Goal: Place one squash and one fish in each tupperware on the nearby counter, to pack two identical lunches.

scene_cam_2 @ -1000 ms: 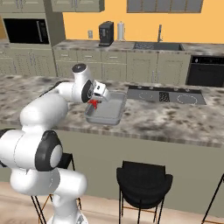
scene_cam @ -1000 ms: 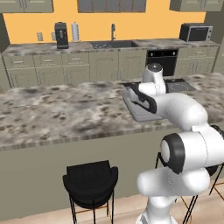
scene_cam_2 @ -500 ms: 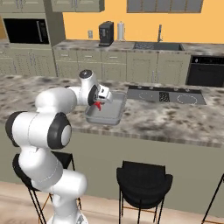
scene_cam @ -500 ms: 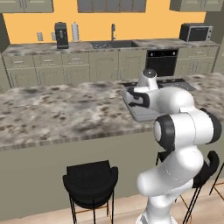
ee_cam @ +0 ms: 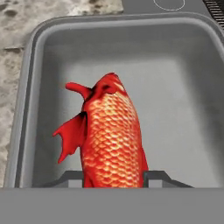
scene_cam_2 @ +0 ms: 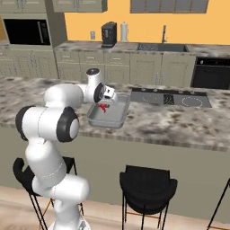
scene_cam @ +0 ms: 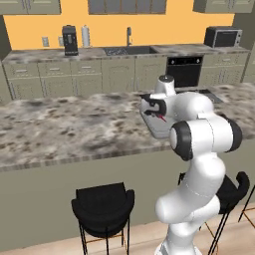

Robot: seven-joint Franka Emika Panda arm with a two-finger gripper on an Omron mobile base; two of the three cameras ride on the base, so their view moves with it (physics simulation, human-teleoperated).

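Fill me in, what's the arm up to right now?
The gripper is shut on the red-orange fish and holds it over a grey tupperware on the island counter, next to the cooktop. The part of the container's floor that shows is bare, so the fish looks ready to be lowered in.

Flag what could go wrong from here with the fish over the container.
1. The gripper holds the red fish around its middle only, so both its ends hang free over the grey container; it could swing or slip before release.
2. In the right base view the fish sits toward the container's left side, so a drop with any sideways motion might land it on the rim or the counter.
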